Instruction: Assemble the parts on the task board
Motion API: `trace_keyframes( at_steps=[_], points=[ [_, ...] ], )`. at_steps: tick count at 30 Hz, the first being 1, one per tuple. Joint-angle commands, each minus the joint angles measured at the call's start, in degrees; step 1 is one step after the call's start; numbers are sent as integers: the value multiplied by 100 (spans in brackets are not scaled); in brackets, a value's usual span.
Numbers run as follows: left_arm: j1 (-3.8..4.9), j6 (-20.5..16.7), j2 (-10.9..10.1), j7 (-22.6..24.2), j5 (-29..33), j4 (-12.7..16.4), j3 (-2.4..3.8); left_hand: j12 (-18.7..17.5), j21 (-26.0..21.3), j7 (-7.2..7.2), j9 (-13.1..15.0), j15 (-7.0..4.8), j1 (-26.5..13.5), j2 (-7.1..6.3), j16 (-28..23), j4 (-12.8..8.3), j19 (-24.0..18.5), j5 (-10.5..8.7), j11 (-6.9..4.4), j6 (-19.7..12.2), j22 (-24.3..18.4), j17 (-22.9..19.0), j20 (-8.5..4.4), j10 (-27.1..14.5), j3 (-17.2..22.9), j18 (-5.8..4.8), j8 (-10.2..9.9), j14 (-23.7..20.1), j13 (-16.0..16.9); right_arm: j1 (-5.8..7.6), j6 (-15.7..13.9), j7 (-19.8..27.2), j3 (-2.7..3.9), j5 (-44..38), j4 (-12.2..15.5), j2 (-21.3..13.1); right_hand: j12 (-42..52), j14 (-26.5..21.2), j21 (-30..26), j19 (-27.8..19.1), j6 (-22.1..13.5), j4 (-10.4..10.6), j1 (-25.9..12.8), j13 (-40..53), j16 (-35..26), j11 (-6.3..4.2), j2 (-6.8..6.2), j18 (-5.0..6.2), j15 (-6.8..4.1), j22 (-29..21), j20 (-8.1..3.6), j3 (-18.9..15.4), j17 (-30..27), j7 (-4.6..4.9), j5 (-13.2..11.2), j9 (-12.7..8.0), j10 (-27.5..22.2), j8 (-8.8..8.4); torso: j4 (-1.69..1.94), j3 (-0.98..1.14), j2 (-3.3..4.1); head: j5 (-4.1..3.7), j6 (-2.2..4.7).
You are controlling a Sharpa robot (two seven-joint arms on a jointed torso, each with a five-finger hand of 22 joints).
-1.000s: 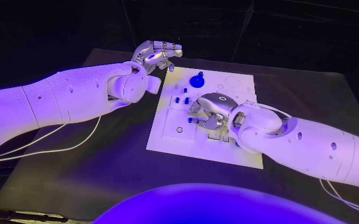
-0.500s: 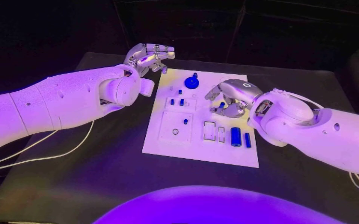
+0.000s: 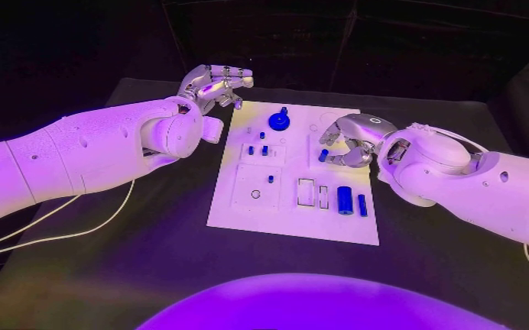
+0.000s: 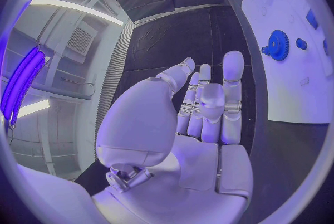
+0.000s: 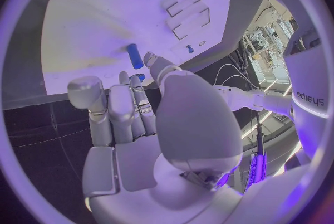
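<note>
The white task board (image 3: 289, 219) lies mid-table. A blue gear (image 3: 279, 121) stands at its far edge, and it shows again as the gear (image 4: 278, 44) in the left wrist view. My right hand (image 3: 351, 139) hovers over the board's right side with fingers curled, with a small blue peg (image 3: 323, 155) near its fingertips, not held. The right wrist view has that peg (image 5: 134, 56) on the board (image 5: 91, 23). My left hand (image 3: 216, 82) hangs off the board's far left corner, its fingers (image 4: 209, 107) straight and holding nothing.
Two short blue pegs (image 3: 257, 149) stand left of centre and another peg (image 3: 271, 179) is nearer me. A thick blue cylinder (image 3: 345, 200) and a thin blue bar (image 3: 361, 205) lie at the near right, beside two rectangular slots (image 3: 314, 192). A white cable (image 3: 66, 231) trails at left.
My right hand has moved from the board's near middle to its far right side, uncovering the cylinder and slots. The left hand has barely moved. The camera has shifted slightly.
</note>
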Motion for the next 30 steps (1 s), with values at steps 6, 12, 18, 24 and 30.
trace_keyframes(
  at_steps=[6, 12, 18, 24, 30],
  points=[
    [9, 70, -2, 15, 14, 1, 4, 41, -24, -8, -11, 38, -7, 56, 8, 5, -3, 9, -6, -47, 0, -9, 25, -57, -46, 88, 45, -4, 9, 13, 399, -146, 1, 4, -118, 130, 139, 48, -9, 0, 93, 5, 126, 17, 34, -18, 147, 66, 18, 17, 9, -64, -4, -24, 11, 20, 20, 61, 4, 4, -3, 11, 16],
    [9, 72, 4, 14, 14, -6, 4, 41, -24, -8, -11, 38, -7, 56, 8, 5, -3, 9, -6, -47, 0, -9, 25, -57, -46, 88, 45, -4, 9, 12, 460, -111, 0, 4, -162, 212, 304, 68, 71, 86, 238, 45, 168, 20, 43, -86, 250, 40, -32, 157, -22, 8, -25, -82, 26, 25, 317, 91, 5, 5, 2, 7, 12],
    [9, 75, 7, 13, 14, -14, 4, 41, -24, -8, -11, 38, -7, 56, 8, 5, -3, 9, -6, -47, 0, -9, 25, -57, -46, 88, 45, -4, 9, 12, 466, -72, -1, 4, -189, 239, 384, 92, 200, 197, 441, 91, 187, 26, 91, -171, 312, 3, -99, 377, -80, 146, 23, -140, 29, 41, 691, 149, -4, 4, -1, 15, -3],
    [9, 84, 20, 10, 14, -23, 3, 41, -24, -8, -11, 38, -7, 56, 8, 5, -3, 9, -6, -47, 0, -9, 25, -57, -46, 88, 45, -4, 9, 11, 456, -45, -1, -1, -210, 277, 383, 148, 350, 308, 670, 83, 245, 33, 240, -241, 366, -41, -156, 626, -136, 291, 196, -185, 23, 58, 986, 216, -2, 8, -2, 10, -4],
    [8, 89, 25, 7, 14, -31, 2, 46, -20, -6, -12, 40, -9, 60, 13, 8, 0, 9, -3, -55, 4, -2, 27, -67, -51, 87, 51, -3, 10, 10, 385, -192, -2, -288, -261, 310, 360, 171, 423, 352, 927, -136, 532, 62, 325, -320, 520, -57, -230, 731, -211, 549, 281, -253, -333, 78, 1260, 301, 0, 7, -2, 4, -12]
  ],
)
